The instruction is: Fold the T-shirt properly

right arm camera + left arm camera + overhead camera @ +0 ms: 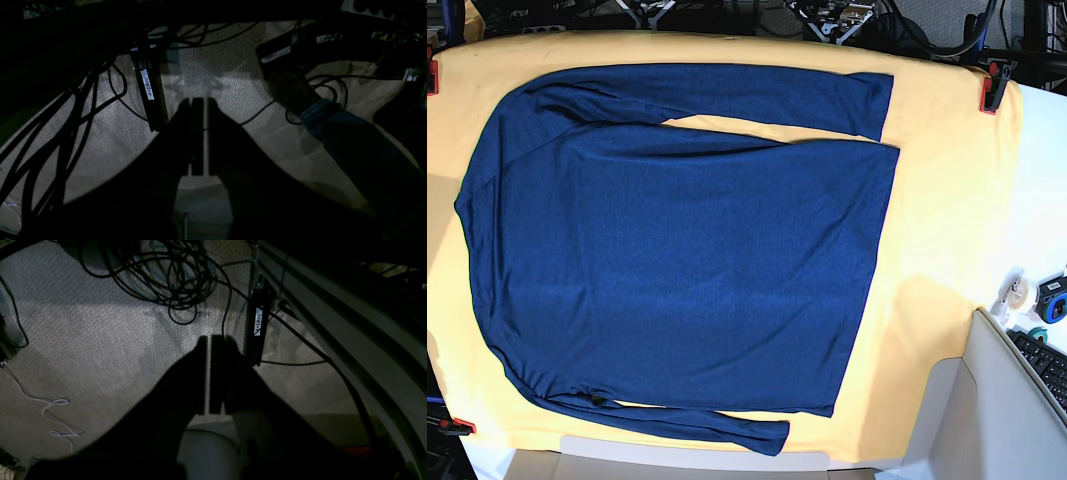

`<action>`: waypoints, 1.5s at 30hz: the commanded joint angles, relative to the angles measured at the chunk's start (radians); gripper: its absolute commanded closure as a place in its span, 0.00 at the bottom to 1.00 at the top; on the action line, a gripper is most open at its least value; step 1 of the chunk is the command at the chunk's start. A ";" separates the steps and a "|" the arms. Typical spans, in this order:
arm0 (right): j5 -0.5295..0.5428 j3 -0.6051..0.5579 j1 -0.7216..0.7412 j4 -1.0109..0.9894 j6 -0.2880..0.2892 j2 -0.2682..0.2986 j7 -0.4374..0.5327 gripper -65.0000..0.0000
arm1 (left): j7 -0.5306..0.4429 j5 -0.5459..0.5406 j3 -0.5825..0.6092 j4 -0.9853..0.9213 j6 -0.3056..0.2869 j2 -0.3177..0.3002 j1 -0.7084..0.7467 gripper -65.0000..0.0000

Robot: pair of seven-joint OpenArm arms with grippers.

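Note:
The dark navy long-sleeved T-shirt [687, 260] lies spread flat on the yellow table cloth [947, 200] in the base view. Its hem is toward the right. One sleeve runs along the top edge and the other along the bottom edge. Only the ends of both arms appear at the top edge of the base view. In the left wrist view my left gripper [211, 337] hangs over the carpeted floor, shut with nothing in it. My right gripper [200, 99] in the right wrist view is also shut and empty above the floor. Neither wrist view shows the shirt.
Red clamps [993, 92] pin the cloth at the table corners. A keyboard [1047, 365] and small items sit at the right. Coiled cables [173, 276] and a labelled black bar [257, 326] lie on the floor. A person's jeans leg [350, 140] stands near the right gripper.

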 commanded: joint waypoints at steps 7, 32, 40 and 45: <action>-0.005 -0.005 -0.054 0.035 -0.003 0.001 0.041 1.00 | -0.009 0.002 -0.006 0.004 0.003 -0.002 -0.001 1.00; -0.080 -0.085 -0.708 0.931 -0.004 0.095 0.061 1.00 | 0.155 -0.001 -0.001 1.069 0.004 -0.003 0.625 1.00; -0.077 -0.074 -0.923 1.279 -0.004 0.136 0.063 1.00 | 0.150 -0.001 0.003 1.422 0.003 -0.095 0.857 1.00; 0.035 -0.002 -1.006 1.446 -0.004 0.159 0.063 1.00 | 0.158 -0.001 0.003 1.646 0.003 -0.146 0.984 1.00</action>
